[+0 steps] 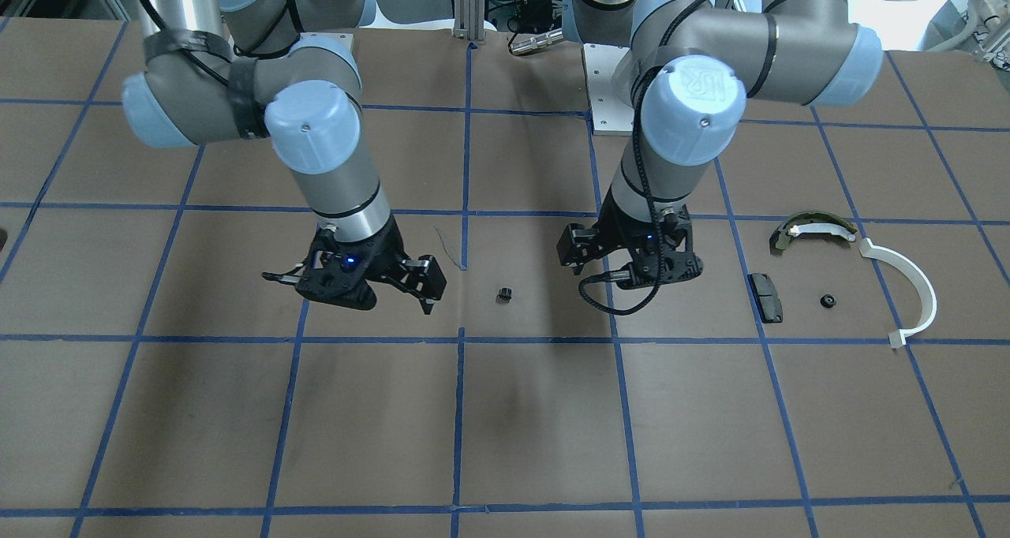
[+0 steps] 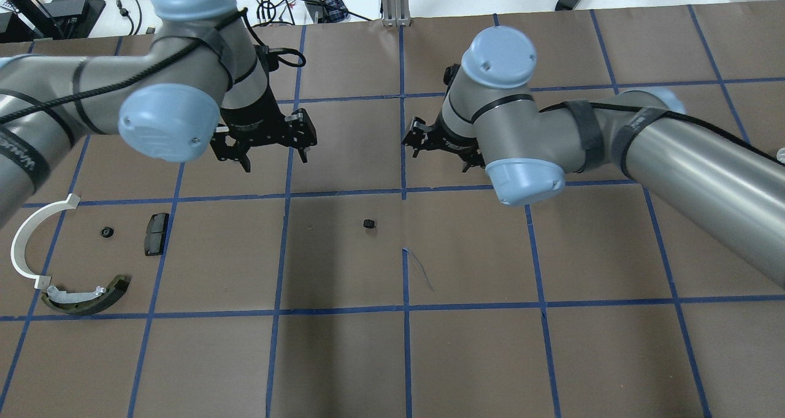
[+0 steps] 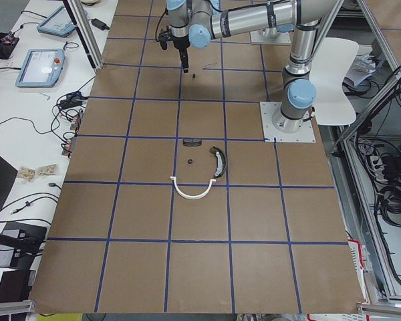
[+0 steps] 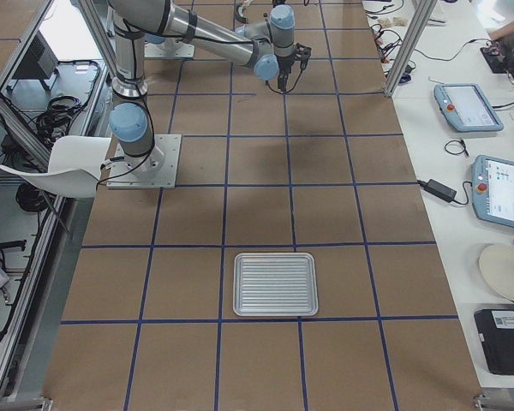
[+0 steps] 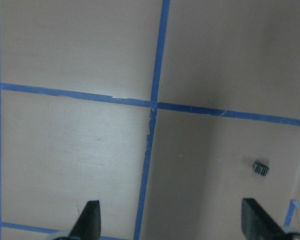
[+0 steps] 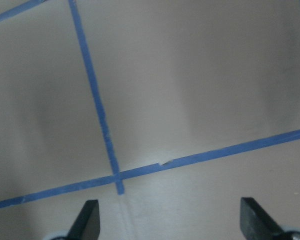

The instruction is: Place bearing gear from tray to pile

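A small black bearing gear [image 2: 368, 224] lies alone on the brown table near the centre, also in the front view [image 1: 504, 294] and the left wrist view [image 5: 260, 168]. The pile sits at the robot's far left: a white half-ring [image 2: 27, 240], an olive-green shoe [image 2: 86, 295], a black pad [image 2: 156, 234] and a second small black gear [image 2: 107, 231]. My left gripper [image 2: 276, 159] hovers open and empty beyond the lone gear, between it and the pile. My right gripper [image 2: 441, 159] hovers open and empty to the gear's right. The silver tray [image 4: 274, 283] holds nothing.
The table is brown paper with a blue tape grid. The tray lies far toward the robot's right end, away from both grippers. Cables, tablets and aluminium posts stand along the table's far edge.
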Tool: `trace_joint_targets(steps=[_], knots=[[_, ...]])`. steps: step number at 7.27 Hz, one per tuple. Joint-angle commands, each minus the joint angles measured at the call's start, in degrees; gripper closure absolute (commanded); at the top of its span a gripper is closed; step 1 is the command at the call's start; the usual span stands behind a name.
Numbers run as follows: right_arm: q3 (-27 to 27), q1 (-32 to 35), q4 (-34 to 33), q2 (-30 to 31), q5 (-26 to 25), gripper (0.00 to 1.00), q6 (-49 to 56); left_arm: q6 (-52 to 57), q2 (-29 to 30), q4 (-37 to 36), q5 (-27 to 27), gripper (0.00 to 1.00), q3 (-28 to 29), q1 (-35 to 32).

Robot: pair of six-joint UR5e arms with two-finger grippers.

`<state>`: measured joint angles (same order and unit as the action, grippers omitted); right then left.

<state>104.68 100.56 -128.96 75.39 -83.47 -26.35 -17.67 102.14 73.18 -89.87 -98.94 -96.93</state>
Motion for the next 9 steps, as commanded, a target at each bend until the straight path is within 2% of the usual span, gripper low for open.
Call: trace_joint_targets(steps=[1, 2, 4, 5, 6, 8, 9], knots=[[-0.01, -5.71, 10.70, 8.33, -2.75, 0.00, 7.17, -9.79, 6.11, -8.27, 1.19, 0.00, -1.86, -7.70], [0.17, -8.17, 14.75, 11.33, -2.75, 0.00, 9.54, -12.10, 9.19, -11.89, 1.11, 0.02, -2.74, -10.00], [0.34, -9.68, 18.73, 17.91, -2.66, 0.00, 11.14, -11.69, 12.63, -14.29, 1.02, 0.04, -3.88, -11.60], [0.08, -9.86, 22.75, 19.52, -3.01, 0.00, 11.06, -12.30, 13.87, -16.21, 0.93, 0.06, -4.50, -12.22], [0.34, -9.60, 23.31, 19.97, -2.84, 0.00, 11.06, -12.48, 14.31, -17.88, 0.93, 0.11, -5.72, -12.92], [0.52, -9.43, 23.66, 19.97, -2.84, 0.00, 10.88, -12.13, 14.32, -19.65, 0.84, 0.15, -7.05, -13.02], [0.52, -9.34, 23.93, 20.23, -2.75, 0.00, 10.79, -11.78, 14.32, -19.75, 0.84, 0.35, -7.05, -13.02]])
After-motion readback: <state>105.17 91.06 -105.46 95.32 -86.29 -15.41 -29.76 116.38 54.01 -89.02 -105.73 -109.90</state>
